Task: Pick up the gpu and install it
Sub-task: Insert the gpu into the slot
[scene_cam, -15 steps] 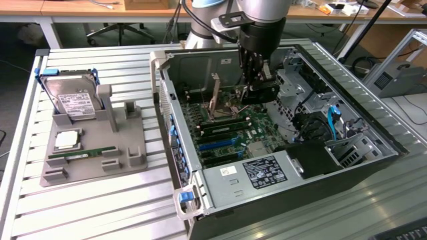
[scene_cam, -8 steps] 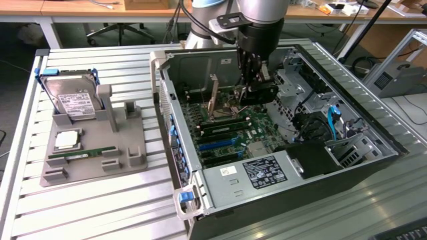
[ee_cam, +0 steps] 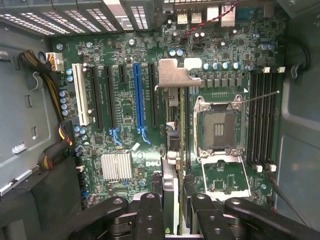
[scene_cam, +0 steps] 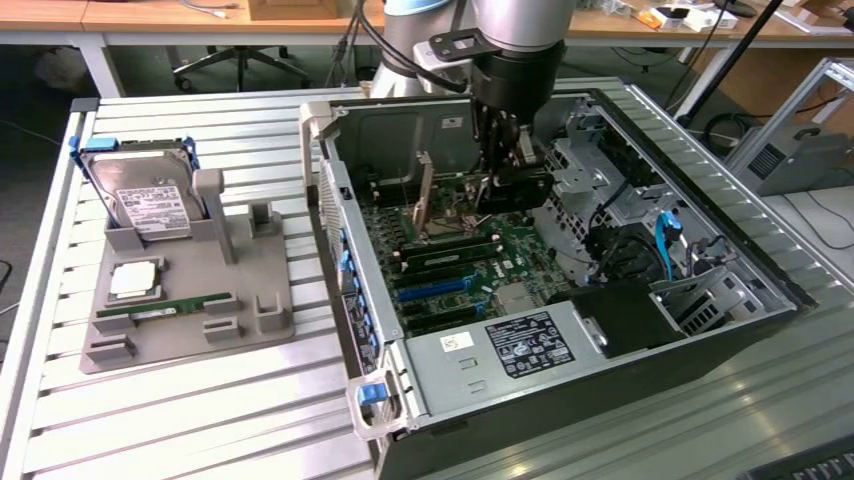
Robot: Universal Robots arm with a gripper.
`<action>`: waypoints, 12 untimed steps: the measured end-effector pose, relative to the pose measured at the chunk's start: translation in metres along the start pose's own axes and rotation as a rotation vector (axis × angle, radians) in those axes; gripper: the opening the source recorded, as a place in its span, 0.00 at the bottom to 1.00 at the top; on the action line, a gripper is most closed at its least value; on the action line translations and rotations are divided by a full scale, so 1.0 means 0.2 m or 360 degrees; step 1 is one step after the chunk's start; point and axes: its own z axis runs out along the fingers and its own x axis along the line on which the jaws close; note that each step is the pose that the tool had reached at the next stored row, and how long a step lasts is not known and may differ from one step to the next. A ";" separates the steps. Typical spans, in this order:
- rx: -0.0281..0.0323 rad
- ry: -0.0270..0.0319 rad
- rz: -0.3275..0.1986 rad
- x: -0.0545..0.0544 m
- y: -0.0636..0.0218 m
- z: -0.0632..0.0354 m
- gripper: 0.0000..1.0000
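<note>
The gpu (ee_cam: 175,75) is seen edge-on in the wrist view, its silvery end bracket far from the fingers and its thin dark board running back between them. My gripper (ee_cam: 172,202) is shut on it, one finger on each face. The card stands over the green motherboard (ee_cam: 120,130), between the black expansion slots (ee_cam: 152,95) and the open CPU socket (ee_cam: 220,130); I cannot tell whether it touches the board. In the exterior view my gripper (scene_cam: 511,180) reaches down into the open computer case (scene_cam: 747,270), with the dark gpu (scene_cam: 529,195) below the fingers.
A grey parts holder (scene_cam: 254,290) on the slatted table at the exterior view's left carries a hard drive (scene_cam: 147,205), a CPU chip (scene_cam: 134,280) and a green memory stick (scene_cam: 167,308). Inside the case are a blue slot (ee_cam: 139,95), memory slots (ee_cam: 262,120), cable bundles (ee_cam: 55,100) and the power supply (scene_cam: 527,345).
</note>
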 end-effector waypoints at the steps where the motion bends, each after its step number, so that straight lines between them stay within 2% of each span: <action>1: -0.00001 0.00001 0.0000 0.00 0.003 0.001 0.27; 12: -0.00002 0.00001 0.0000 0.00 0.019 0.014 0.27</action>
